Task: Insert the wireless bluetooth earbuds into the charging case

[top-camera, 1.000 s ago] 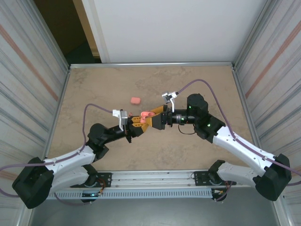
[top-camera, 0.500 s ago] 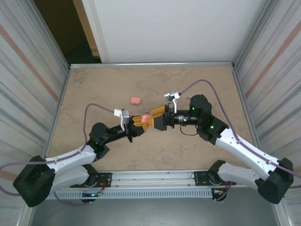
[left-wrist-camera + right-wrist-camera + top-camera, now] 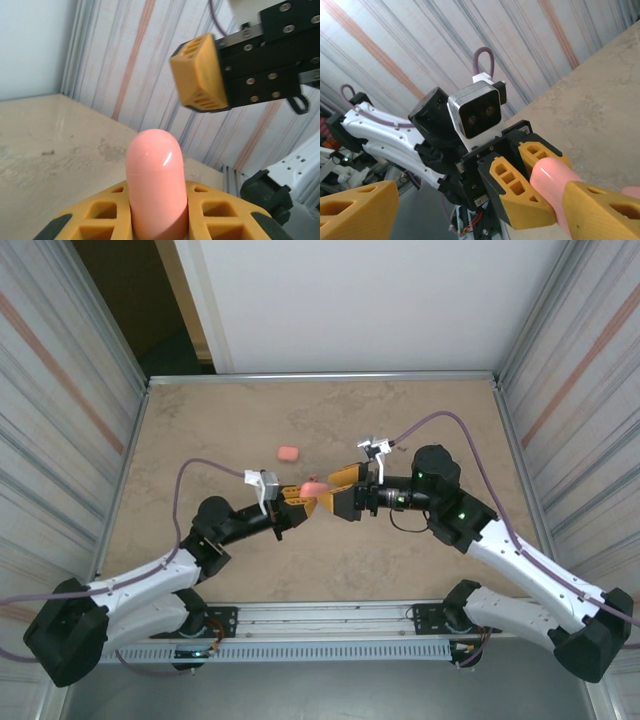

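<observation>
Since a second ago the right gripper (image 3: 328,494) has barely moved from the end of the pink charging case (image 3: 156,185). It is still open, its yellow fingers (image 3: 200,75) spread wide and apart from the case, their tips just beside it in the overhead view.

The left gripper (image 3: 303,498) is clenched on the charging case, above the middle of the tabletop (image 3: 200,420). In the left wrist view the case stands upright between the two yellow fingers, its lower end pinched and its rounded top free. Its surface looks smooth and closed from this side; what it contains cannot be told.

A second case (image 3: 288,453), also pink and rounded, lies on the tabletop farther back and to the left, well apart from both grippers. It is too small in the overhead view to tell whether it is open or what it holds.
</observation>
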Action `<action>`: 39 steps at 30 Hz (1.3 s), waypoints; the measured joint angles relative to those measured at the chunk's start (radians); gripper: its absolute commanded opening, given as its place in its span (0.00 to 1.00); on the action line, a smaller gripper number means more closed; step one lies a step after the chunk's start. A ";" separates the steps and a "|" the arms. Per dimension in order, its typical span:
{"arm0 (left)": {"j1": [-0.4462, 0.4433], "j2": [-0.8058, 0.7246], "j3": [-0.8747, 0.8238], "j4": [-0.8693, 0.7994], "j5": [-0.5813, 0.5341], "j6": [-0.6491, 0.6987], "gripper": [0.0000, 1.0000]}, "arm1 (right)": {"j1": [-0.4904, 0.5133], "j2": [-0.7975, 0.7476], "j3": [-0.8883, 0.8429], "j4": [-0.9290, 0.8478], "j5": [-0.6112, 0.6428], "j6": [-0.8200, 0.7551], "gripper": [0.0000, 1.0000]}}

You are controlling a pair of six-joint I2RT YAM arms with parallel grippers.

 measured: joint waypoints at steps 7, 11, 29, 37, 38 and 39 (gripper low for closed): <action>0.175 -0.087 0.023 -0.215 -0.004 -0.004 0.00 | -0.001 -0.031 0.000 -0.064 0.069 -0.021 0.86; 0.341 -0.112 0.023 -0.304 0.023 -0.034 0.00 | -0.003 -0.032 0.000 -0.094 0.105 -0.027 0.86; 0.742 0.113 0.147 -0.600 0.177 -0.076 0.00 | -0.010 0.170 0.002 -0.229 0.249 -0.039 0.94; 0.742 0.344 0.242 -0.660 0.187 -0.034 0.00 | 0.027 0.346 0.089 -0.315 0.358 -0.050 0.94; 0.742 0.375 0.259 -0.666 0.192 -0.026 0.00 | 0.037 0.369 0.103 -0.327 0.374 -0.054 0.95; 0.742 0.407 0.276 -0.671 0.197 -0.019 0.00 | 0.047 0.389 0.114 -0.338 0.388 -0.061 0.95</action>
